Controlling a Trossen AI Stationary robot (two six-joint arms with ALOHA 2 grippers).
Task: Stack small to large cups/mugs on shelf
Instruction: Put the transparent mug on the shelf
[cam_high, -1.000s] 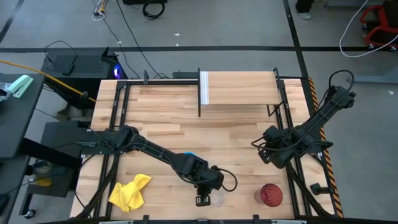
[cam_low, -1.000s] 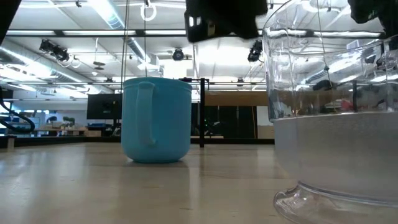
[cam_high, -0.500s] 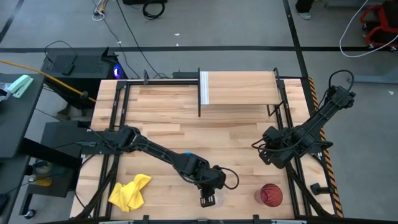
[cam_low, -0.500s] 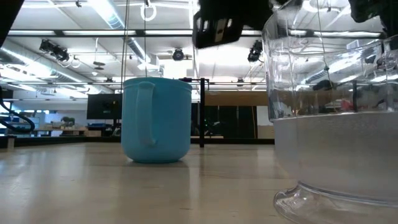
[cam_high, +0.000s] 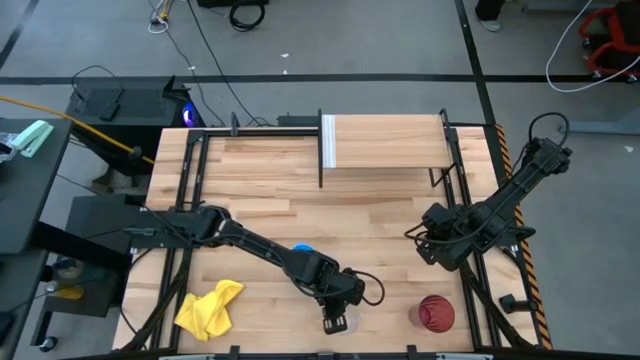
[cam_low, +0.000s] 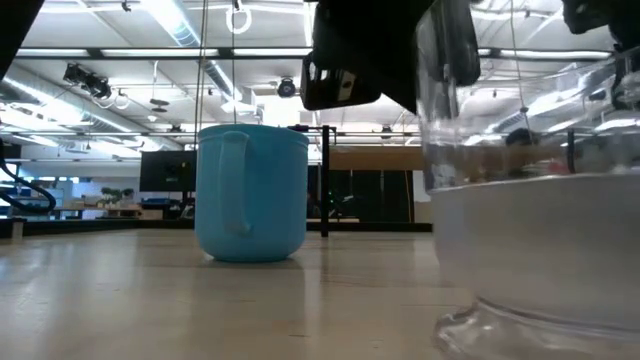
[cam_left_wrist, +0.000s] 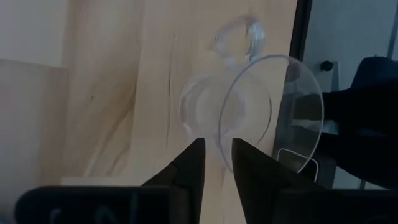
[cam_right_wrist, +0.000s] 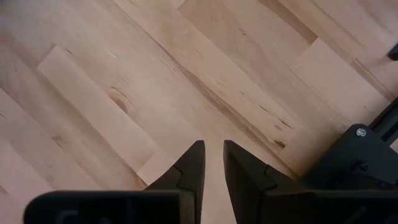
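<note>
Left end effector (cam_high: 336, 322) sat at the near counter (cam_high: 260, 180) edge w/ fingers closing on the clear cup's (cam_left_wrist: 249, 118) rim, cup upright. Right end effector (cam_right_wrist: 210, 155), nearly closed & empty, was farther off.

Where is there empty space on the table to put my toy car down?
The big bare patch is the middle of the table, between the shelf and the two arms. There is more bare wood left of the shelf. The front edge is crowded: the yellow cloth, the left gripper at the clear cup, the blue mug and the red tumbler.
</note>
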